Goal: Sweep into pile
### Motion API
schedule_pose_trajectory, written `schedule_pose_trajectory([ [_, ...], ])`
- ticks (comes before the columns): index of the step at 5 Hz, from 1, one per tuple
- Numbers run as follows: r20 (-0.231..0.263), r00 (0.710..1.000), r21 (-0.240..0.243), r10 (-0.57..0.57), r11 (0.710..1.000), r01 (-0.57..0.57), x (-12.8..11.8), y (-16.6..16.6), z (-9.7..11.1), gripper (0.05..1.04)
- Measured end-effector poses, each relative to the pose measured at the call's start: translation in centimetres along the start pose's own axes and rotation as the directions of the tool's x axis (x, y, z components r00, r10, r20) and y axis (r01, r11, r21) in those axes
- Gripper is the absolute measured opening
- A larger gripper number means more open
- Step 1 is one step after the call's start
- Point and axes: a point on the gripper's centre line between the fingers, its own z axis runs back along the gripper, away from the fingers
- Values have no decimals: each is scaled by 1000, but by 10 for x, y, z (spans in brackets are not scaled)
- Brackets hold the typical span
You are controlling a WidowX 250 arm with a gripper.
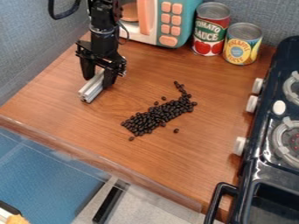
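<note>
Nearest the camera stood the stove (pixel 252 162), black, with pale knobs (pixel 239 145) down its side, a dark handle (pixel 219 199) at its front and metal burners (pixel 286 140) on top; it lay to the right of the beans, well apart from them. The beans (pixel 154 117) themselves, small and nearly black, were on the brown wooden counter (pixel 192 170) in a long slanting band — packed thick through the middle, thinning at its far right end into a narrow tail that bent away from the camera. A few strays sat loose around them: one just off the near end, one on the camera side, a couple just beside the far edge.

Up and to the left of the beans, clear of them, the gripper (pixel 99 78) hung over the counter, pointing down. It was pinching a bar (pixel 92 90), silvery and grooved, one dark finger on each side, and the bar's free end slanted out toward the camera — near the beans but not touching them.

Beyond the beans, away from the camera, stood a toy microwave (pixel 189 16), teal and white with orange buttons (pixel 175 19). Right of it, also beyond the beans, two cans stood upright, a red can (pixel 210 28) and a yellow can (pixel 241 46).
</note>
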Motion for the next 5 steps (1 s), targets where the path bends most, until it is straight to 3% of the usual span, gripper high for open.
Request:
schedule_pose_trajectory([
  [1, -1, 1000, -14, -20, 1000, 20, -4, -4, -1, 397],
  [3, -60, 998, -85, -16, 996, 11, -29, 3, 1, 387],
  [4, -95, 992, -122, 82, 988, -94, -39, 5, 18, 387],
  [5, -151, 958, -109, 244, 959, -262, -44, 3, 22, 387],
])
